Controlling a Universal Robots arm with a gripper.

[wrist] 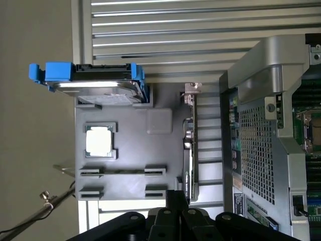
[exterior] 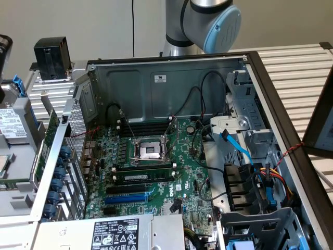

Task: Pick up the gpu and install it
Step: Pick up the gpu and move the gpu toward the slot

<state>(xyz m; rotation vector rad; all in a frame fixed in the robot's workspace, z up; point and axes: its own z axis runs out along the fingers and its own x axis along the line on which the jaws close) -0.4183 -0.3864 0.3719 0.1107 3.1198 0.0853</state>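
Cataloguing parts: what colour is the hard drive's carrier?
Blue; the carrier shows best in the wrist view.

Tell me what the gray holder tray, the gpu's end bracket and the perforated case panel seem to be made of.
Holder tray: probably plastic, matte gray, moulded slots, no glare.
End bracket of the gpu: looks like bare metal, thin and silvery.
Perforated case panel: seemingly sheet steel, dull gray, punched with a grid of holes.

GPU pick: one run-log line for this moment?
gripper: shut, nothing held | gpu: on edge in gray tray beside computer case, not gripped | installed: no
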